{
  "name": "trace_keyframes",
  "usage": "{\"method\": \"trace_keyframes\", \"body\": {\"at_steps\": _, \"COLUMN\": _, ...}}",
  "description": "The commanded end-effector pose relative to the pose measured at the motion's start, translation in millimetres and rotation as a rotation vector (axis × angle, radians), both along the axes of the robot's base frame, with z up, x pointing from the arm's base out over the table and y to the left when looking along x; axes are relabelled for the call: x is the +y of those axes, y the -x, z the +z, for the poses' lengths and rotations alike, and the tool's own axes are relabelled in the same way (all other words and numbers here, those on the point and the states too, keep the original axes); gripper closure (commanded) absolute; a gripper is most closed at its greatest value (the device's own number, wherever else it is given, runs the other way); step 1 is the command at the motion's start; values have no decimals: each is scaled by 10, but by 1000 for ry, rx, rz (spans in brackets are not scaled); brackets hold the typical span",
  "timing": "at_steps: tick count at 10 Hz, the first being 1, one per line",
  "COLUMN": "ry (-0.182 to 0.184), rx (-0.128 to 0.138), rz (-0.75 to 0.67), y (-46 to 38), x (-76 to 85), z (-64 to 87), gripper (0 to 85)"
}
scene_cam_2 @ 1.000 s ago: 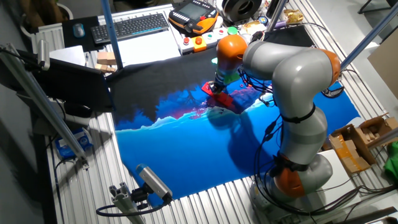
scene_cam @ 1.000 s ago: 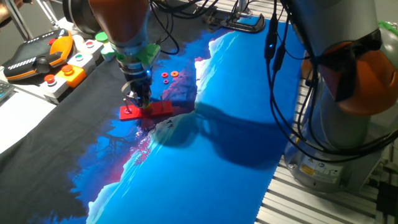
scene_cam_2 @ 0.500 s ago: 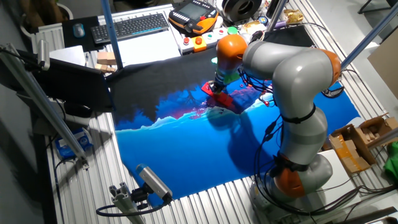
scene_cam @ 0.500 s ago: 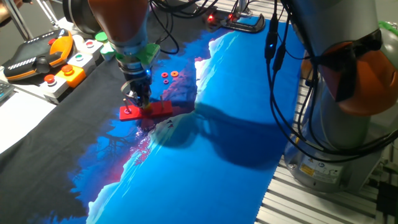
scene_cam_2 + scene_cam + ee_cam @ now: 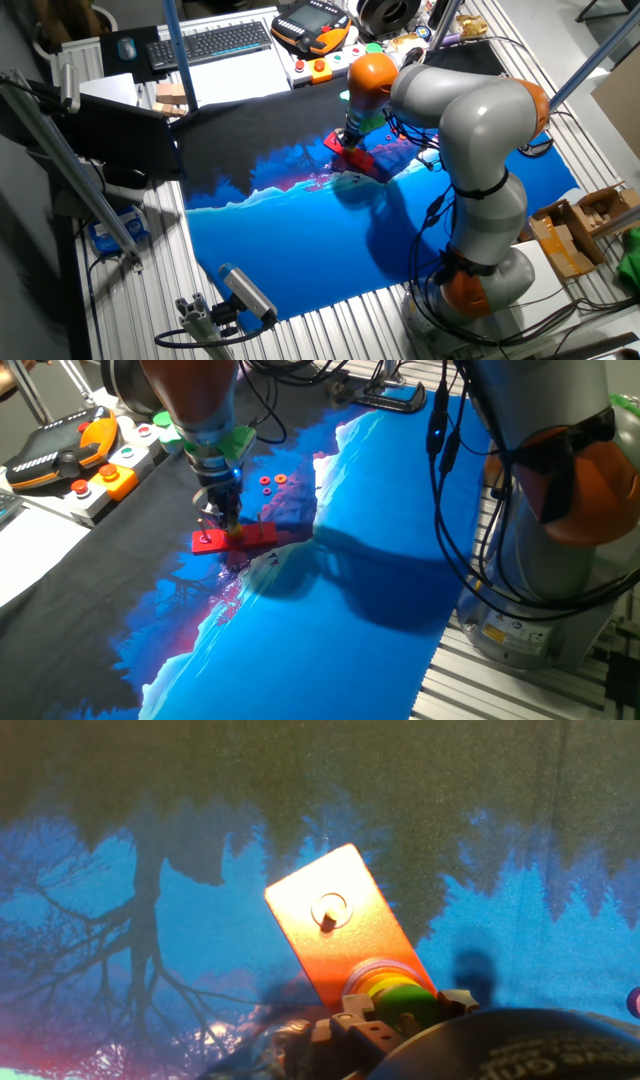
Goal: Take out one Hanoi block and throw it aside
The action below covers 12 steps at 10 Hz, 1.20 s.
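In the hand view a red base plate [image 5: 335, 935] lies on the cloth, with a peg with a small ring around it near its far end. At its near end is a stack of rings: orange and yellow rings [image 5: 385, 985] below, and the small green Hanoi block [image 5: 405, 1001] on top. My gripper [image 5: 405, 1010] stands right over this stack, its fingers [image 5: 353, 1017] closed against the green ring's sides. In one fixed view the gripper [image 5: 229, 523] stands upright over the plate [image 5: 255, 536]. It also shows in the other fixed view [image 5: 349, 141].
Three small rings [image 5: 270, 483] lie on the cloth just behind the plate. A teach pendant [image 5: 60, 452] and a button box [image 5: 115, 472] sit at the left edge. The arm's base [image 5: 560, 520] stands at the right. A keyboard [image 5: 210, 42] lies behind the cloth.
The hand has risen slightly above the plate. The plate and the loose rings have not moved.
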<state>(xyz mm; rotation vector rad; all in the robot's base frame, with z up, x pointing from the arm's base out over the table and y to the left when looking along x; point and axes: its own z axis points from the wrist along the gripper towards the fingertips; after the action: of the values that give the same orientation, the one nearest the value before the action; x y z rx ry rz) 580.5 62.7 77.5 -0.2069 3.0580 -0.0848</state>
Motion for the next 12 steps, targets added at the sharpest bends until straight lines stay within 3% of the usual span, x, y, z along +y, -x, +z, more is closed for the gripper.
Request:
{"method": "trace_keyframes", "body": {"at_steps": 1, "ry": 0, "rx": 2, "rz": -1, "y": 0, "x": 2, "z": 14, "gripper": 490}}
{"method": "trace_keyframes", "body": {"at_steps": 9, "ry": 4, "rx": 1, "rz": -5, "y": 6, "x": 5, "z": 162, "gripper": 510}}
{"method": "trace_keyframes", "body": {"at_steps": 12, "ry": 12, "rx": -2, "rz": -7, "y": 5, "x": -9, "z": 281, "gripper": 517}}
